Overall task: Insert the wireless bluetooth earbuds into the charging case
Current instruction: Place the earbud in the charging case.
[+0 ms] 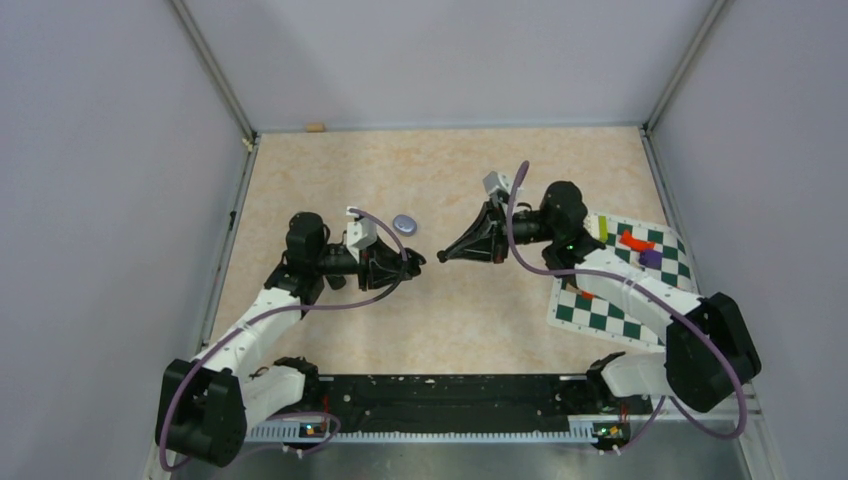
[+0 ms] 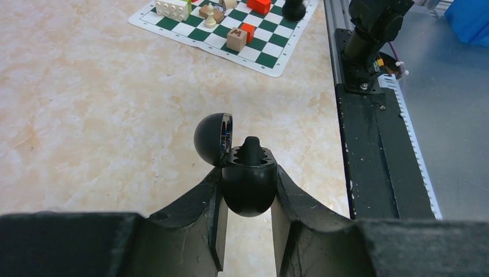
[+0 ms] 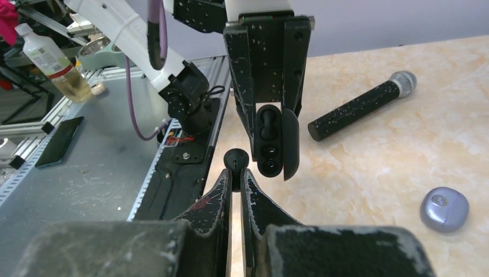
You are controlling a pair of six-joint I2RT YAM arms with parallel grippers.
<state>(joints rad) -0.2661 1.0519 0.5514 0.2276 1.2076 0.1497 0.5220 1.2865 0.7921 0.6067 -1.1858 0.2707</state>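
My left gripper is shut on a black oval charging case and holds it above the table. Its lid hangs open toward the back. A black earbud stands in one well. In the right wrist view the case faces me with its wells showing. My right gripper is shut on a second glossy black earbud, just right of the case and apart from it. A closed pale purple case lies on the table. No purple earbuds show.
A checkerboard mat with red, yellow, tan and purple blocks lies at the right. A black microphone lies on the table beyond the case. The black base rail runs along the near edge.
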